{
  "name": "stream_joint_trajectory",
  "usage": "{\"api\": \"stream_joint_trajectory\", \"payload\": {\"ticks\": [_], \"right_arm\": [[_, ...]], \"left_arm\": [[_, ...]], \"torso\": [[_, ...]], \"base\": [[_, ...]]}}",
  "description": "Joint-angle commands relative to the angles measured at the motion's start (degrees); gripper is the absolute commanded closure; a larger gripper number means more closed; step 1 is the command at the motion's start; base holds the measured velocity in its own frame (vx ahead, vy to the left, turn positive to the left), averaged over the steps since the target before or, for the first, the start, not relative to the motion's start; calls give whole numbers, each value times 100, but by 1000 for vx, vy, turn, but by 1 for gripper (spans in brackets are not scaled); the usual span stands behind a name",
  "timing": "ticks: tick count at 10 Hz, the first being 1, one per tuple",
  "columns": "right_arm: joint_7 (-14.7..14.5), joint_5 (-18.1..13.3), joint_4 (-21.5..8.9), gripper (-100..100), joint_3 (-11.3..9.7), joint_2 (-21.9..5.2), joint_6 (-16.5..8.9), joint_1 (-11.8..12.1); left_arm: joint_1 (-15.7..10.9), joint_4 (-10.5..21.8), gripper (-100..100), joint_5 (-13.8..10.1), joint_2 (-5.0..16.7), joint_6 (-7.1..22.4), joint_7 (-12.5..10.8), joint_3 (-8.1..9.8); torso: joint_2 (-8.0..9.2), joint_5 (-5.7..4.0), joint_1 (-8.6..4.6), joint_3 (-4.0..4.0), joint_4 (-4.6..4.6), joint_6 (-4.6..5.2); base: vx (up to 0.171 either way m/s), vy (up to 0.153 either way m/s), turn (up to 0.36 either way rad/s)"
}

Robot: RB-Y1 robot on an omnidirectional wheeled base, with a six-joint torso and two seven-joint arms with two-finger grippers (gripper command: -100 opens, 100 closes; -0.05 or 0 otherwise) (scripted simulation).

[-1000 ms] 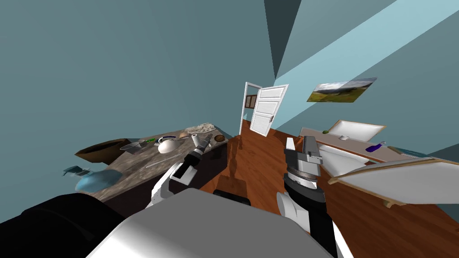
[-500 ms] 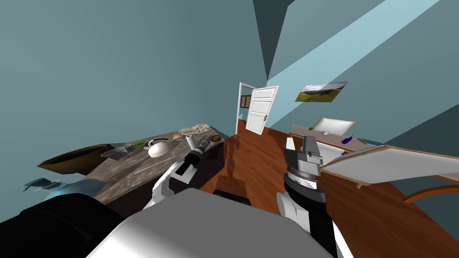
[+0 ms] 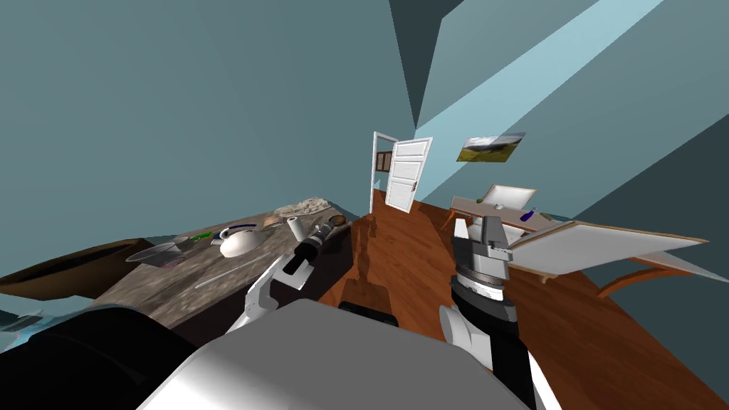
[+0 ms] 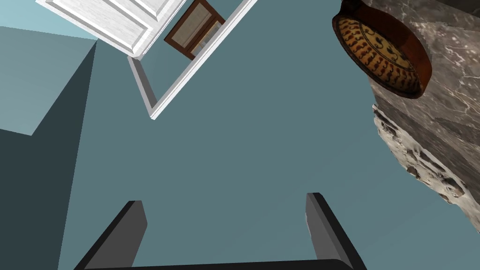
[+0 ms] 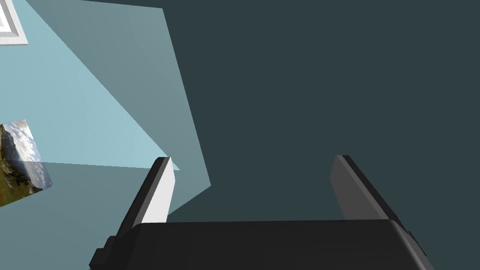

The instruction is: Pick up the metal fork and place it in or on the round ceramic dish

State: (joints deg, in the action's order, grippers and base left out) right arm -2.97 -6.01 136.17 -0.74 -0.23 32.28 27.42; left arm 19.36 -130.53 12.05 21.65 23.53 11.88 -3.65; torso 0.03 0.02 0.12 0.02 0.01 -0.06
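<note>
One left hand [image 4: 225, 202] near brown patterned dish [image 4: 382, 51]

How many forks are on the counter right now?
1. The fork lies flat on the stone counter, just on my side of the white pot. More could be hidden behind the things farther along.

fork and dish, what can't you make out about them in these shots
fork: head view, a thin pale sliver on the table, too small to tell tines from handle.
round dish: left wrist view, the picture's edge clips its rim; head view, tiny beside the left gripper, pattern unreadable.
</note>
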Motion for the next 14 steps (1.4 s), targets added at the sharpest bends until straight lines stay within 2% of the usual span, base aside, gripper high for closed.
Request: {"api": "stream_joint_trajectory", "payload": {"ticks": [1, 2, 3, 4, 5, 6, 9, 10, 11, 14], "right_arm": [[0, 0, 0, 0, 0, 0, 0, 0], [0, 0, 0, 0, 0, 0, 0, 0], [0, 0, 0, 0, 0, 0, 0, 0], [0, 0, 0, 0, 0, 0, 0, 0], [0, 0, 0, 0, 0, 0, 0, 0], [0, 0, 0, 0, 0, 0, 0, 0], [0, 0, 0, 0, 0, 0, 0, 1], [0, 0, 0, 0, 0, 0, 0, 0], [0, 0, 0, 0, 1, 0, 0, 1], [0, 0, 0, 0, 1, -1, 0, 1]], "left_arm": [[-25, 39, -100, 24, 43, 286, 91, 3], [-25, 39, -100, 24, 43, 356, 91, 3], [-59, 93, -100, 41, 77, 580, 166, 7], [-59, 93, -100, 41, 77, 632, 166, 7], [-91, 152, -100, 55, 108, 865, 241, 12], [-91, 152, -100, 55, 108, 907, 241, 12], [-148, 283, -100, 72, 162, 1378, 387, 27], [-148, 283, -100, 72, 162, 1446, 387, 27], [-172, 354, -100, 75, 182, 1655, 459, 35], [-194, 427, -100, 76, 194, 1970, 529, 44]], "torso": [[0, 0, 0, 0, 0, 0], [-1, 0, 3, -1, 0, 2], [-2, 1, 4, -1, 0, -1], [-4, 1, 7, -2, -1, 1], [-5, 2, 7, -3, -1, 0], [-7, 2, 12, -4, -2, 0], [-11, 3, 13, -6, -2, -1], [-12, 4, 17, -7, -3, 0], [-10, 4, 17, -6, -2, -2], [-18, 5, 22, -10, -4, -1]], "base": [[9, 13, -145], [11, 15, -64], [17, 24, -114], [15, 26, -80], [26, 37, -114], [21, 36, -56], [32, 45, -81], [25, 50, -49], [48, 68, -75], [43, 59, -52]]}}
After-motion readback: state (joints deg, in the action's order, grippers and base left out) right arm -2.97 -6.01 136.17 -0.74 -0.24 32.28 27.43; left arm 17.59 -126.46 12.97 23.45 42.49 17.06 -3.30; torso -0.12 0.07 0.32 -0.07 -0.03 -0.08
